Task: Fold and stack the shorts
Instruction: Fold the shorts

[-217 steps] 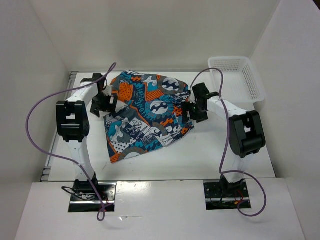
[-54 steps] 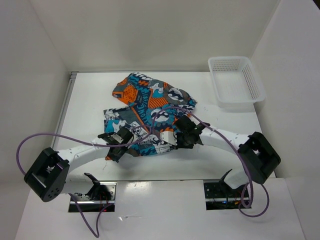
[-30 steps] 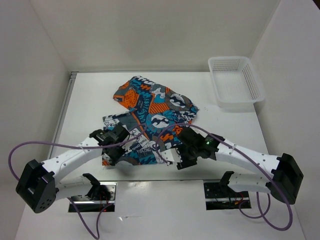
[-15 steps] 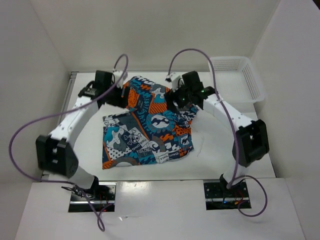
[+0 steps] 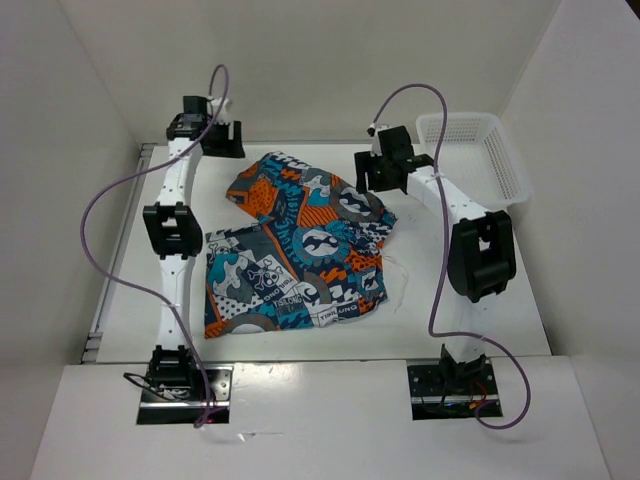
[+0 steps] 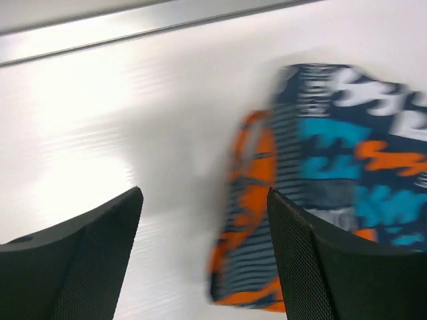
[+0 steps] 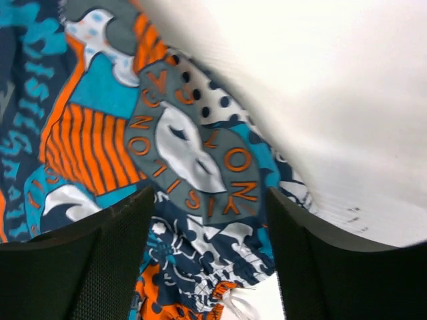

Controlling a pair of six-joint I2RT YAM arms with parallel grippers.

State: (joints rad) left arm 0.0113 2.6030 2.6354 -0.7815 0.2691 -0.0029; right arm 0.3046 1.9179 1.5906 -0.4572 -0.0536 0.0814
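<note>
While the left end effector and right end effector both hover spread apart and empty, the shorts lie lopsided — a sloppy one-layer grab could undo the fold.

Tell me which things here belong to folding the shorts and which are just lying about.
For the job: patchwork-print shorts; left gripper, open; right gripper, open.
Lying about: white mesh basket, far right corner.

orange lettering on shorts, unreadable
</note>
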